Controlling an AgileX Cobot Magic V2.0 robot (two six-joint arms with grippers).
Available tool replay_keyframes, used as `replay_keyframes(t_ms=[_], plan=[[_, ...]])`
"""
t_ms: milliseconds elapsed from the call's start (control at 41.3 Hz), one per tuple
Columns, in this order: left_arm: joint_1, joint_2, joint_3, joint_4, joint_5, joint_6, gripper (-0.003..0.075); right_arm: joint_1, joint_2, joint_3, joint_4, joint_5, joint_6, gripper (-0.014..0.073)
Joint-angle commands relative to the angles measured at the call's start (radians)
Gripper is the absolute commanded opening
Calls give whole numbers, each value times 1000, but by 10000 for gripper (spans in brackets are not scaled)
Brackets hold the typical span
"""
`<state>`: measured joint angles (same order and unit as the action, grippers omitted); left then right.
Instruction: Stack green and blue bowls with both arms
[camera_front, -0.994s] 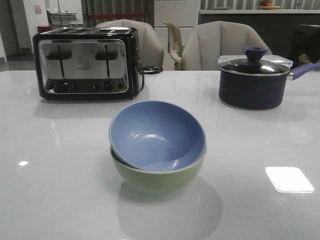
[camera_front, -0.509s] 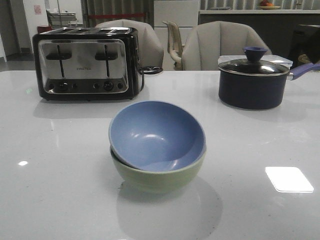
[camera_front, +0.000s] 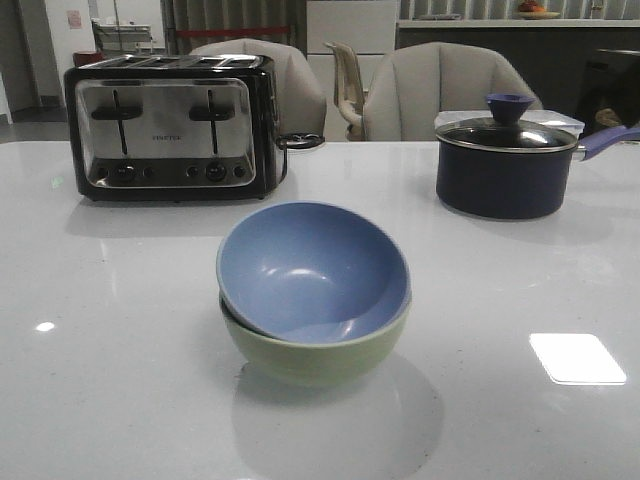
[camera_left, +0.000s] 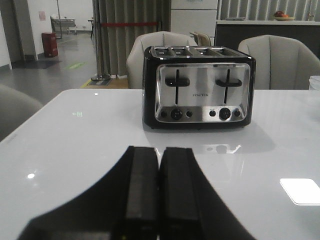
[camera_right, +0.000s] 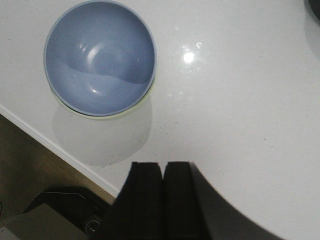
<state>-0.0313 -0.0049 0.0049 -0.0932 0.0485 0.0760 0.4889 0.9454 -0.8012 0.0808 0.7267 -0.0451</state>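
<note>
Against the frame half a second back, you will find nothing on the table moved: the blue bowl (camera_front: 312, 268) sits nested, tilted toward the camera, inside the green bowl (camera_front: 318, 355) as before, mid-table.

Left gripper (camera_left: 160, 192): fingers pressed flat together, holding nothing, above bare white tabletop (camera_front: 120, 330) and facing the four-slot toaster (camera_left: 198, 86).

Right gripper (camera_right: 163, 200): fingers likewise closed with no gap, empty, high over the table looking down at the stacked bowls, which lie close to the table's near edge (camera_right: 60, 150).

Surface is glossy white with lamp reflections. The toaster stands back left, a dark lidded saucepan (camera_front: 507, 165) back right, both well apart from the bowls. Grey chairs (camera_front: 440, 90) line the far side. Open tabletop surrounds the stack on both sides.
</note>
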Motion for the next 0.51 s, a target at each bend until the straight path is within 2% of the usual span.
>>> replay_keyframes(t_ms=[0,485], plan=[[1,-21,20,16,-104,3,104,-2,-14,-25,-5,-58,-3,43],[-34,-20,20,16,-100,3,104,-2,-14,-25,-5,-58,-3,43]])
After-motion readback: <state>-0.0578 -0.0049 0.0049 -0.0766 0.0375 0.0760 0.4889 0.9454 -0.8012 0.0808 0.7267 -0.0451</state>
